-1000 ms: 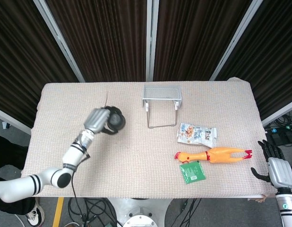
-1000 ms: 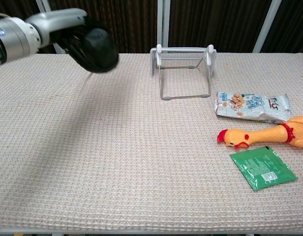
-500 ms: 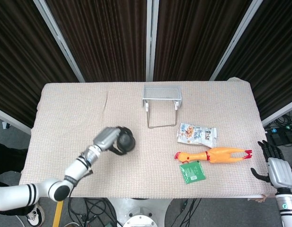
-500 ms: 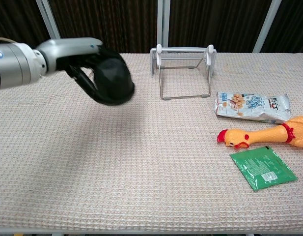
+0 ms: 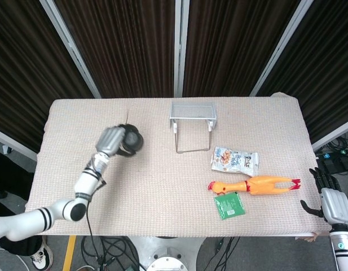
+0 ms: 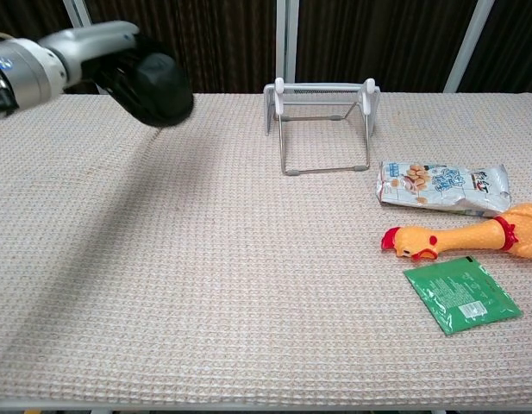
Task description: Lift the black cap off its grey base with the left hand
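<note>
My left hand (image 5: 113, 141) grips the black cap (image 5: 131, 140) and holds it above the table's left half. In the chest view the left hand (image 6: 102, 53) sits at the upper left, its dark fingers wrapped round the black cap (image 6: 159, 89). No grey base shows in either view. My right hand (image 5: 330, 200) hangs off the table's right edge at the lower right of the head view, holding nothing, its fingers apart. The chest view does not show it.
A wire rack (image 5: 193, 121) stands at the table's back middle. A snack packet (image 5: 235, 160), a rubber chicken (image 5: 251, 184) and a green sachet (image 5: 229, 204) lie on the right half. The beige woven table cover (image 5: 162, 192) spans the whole top.
The left hand swung toward the table's middle front with the cap, then back up and left to about where it started. The right hand stayed put.
</note>
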Motion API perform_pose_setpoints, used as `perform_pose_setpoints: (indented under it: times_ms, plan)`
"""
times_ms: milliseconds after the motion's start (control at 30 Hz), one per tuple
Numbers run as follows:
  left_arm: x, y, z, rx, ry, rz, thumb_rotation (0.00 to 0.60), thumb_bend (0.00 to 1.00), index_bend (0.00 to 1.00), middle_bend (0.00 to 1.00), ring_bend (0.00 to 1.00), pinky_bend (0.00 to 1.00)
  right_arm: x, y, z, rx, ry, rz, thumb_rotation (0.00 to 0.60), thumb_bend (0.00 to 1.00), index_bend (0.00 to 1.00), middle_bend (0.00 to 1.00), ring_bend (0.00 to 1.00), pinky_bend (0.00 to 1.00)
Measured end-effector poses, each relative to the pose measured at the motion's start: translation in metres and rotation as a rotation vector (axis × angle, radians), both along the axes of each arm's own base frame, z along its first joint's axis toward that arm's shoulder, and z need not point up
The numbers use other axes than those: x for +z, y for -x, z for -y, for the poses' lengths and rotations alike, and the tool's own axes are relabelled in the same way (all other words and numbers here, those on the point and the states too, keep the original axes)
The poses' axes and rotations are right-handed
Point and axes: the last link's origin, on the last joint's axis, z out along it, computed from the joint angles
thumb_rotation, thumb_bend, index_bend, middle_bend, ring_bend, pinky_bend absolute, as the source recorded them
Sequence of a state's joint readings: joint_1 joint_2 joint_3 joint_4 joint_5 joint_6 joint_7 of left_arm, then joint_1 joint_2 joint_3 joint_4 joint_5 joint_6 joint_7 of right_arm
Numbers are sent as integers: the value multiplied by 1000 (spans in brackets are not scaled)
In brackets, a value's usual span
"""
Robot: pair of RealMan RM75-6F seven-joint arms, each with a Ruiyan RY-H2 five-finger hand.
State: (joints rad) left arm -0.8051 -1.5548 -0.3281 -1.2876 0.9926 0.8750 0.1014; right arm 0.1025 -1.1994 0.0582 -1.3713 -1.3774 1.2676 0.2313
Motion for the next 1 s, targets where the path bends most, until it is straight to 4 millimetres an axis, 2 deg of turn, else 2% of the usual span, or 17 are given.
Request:
perform_pose_setpoints:
  times_ms: [133, 267, 367, 500, 600, 700, 767, 833, 1000]
  plan:
    - [25, 28, -23, 64, -118, -66, 600, 226, 363, 388, 291, 377, -4, 0, 0, 2, -15, 0, 600, 188, 0, 0, 0, 0]
    - [20, 30, -15, 63, -84, -56, 600, 227, 363, 387, 291, 378, -4, -1, 0, 5, -12, -1, 600, 188, 0, 0, 0, 0]
    - [-4, 11, 12, 23, 54, 21, 600, 226, 363, 387, 291, 378, -1, -1, 0, 1, -2, 0, 600, 187, 0, 0, 0, 0]
    - [-37, -40, 79, -91, 332, 181, 600, 226, 362, 387, 291, 378, 0, 0, 0, -1, -1, 1, 600, 187, 0, 0, 0, 0]
    - [-42, -73, 116, -156, 464, 275, 600, 226, 362, 387, 291, 378, -1, 2, 0, -5, -4, 4, 600, 188, 0, 0, 0, 0]
    - [-42, -84, 128, -168, 509, 313, 600, 226, 363, 388, 291, 378, -1, 3, 0, -8, -6, 7, 600, 187, 0, 0, 0, 0]
    - [-41, -82, 123, -162, 489, 304, 600, 227, 363, 387, 291, 378, -2, 3, 0, -8, -5, 6, 600, 188, 0, 0, 0, 0]
    - [-39, -70, 106, -146, 418, 264, 600, 226, 363, 387, 291, 378, -1, 3, 0, -7, -4, 5, 600, 188, 0, 0, 0, 0]
    - [-15, -19, 45, -75, 108, 96, 600, 226, 362, 387, 291, 378, -2, 2, 0, -5, -4, 3, 600, 188, 0, 0, 0, 0]
